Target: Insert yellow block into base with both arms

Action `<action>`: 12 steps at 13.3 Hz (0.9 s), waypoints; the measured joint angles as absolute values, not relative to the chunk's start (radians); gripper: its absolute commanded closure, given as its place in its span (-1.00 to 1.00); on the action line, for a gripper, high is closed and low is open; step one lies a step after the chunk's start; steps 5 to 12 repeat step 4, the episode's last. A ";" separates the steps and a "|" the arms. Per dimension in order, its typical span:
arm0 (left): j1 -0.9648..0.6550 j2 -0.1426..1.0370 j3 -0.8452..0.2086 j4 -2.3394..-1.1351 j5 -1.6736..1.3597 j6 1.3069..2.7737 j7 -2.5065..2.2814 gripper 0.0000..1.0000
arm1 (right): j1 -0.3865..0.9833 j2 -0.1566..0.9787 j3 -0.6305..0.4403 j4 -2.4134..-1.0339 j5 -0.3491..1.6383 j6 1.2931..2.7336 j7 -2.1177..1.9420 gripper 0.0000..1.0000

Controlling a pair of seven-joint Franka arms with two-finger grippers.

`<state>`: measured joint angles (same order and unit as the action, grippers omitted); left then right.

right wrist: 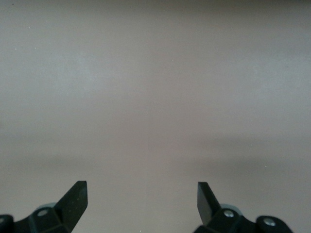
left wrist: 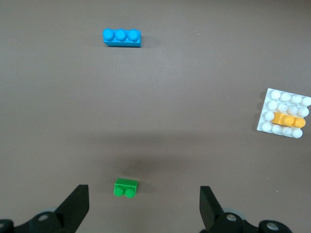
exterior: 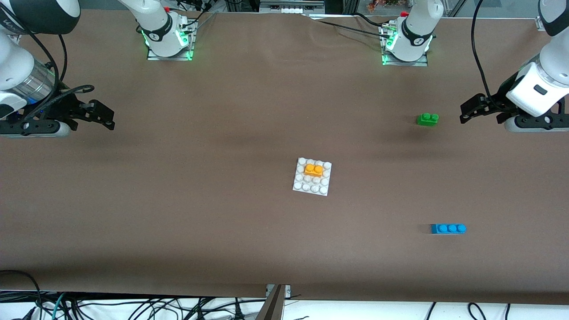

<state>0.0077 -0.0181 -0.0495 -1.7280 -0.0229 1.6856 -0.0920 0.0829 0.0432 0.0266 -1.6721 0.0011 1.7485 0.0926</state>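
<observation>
The yellow block (exterior: 314, 170) is orange-yellow against my white base (exterior: 312, 189) with its grid of round studs. A green brick (exterior: 427, 119), a blue three-stud brick (exterior: 448, 229) — all on brown table (exterior: 178, 200). My gripper fingers (left wrist: 77, 206) — black.

Brown table (exterior: 178, 200) carries white base (exterior: 306, 186); green brick (exterior: 427, 119); blue brick (exterior: 448, 229).

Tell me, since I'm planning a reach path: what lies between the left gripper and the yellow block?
The green brick sits near the left gripper; from there to the yellow block on the base is bare table, as the front view shows.
</observation>
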 measured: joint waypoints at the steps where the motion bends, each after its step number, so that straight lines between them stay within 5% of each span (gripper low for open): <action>1: 0.008 -0.018 -0.047 -1.728 -0.023 1.685 -0.091 -1.00 | 0.083 0.043 0.027 -1.672 0.001 1.742 0.093 -1.00; 12: 0.003 -0.019 -0.047 -1.728 -0.023 1.669 -0.090 -1.00 | 0.083 0.043 0.027 -1.672 0.001 1.732 0.093 -1.00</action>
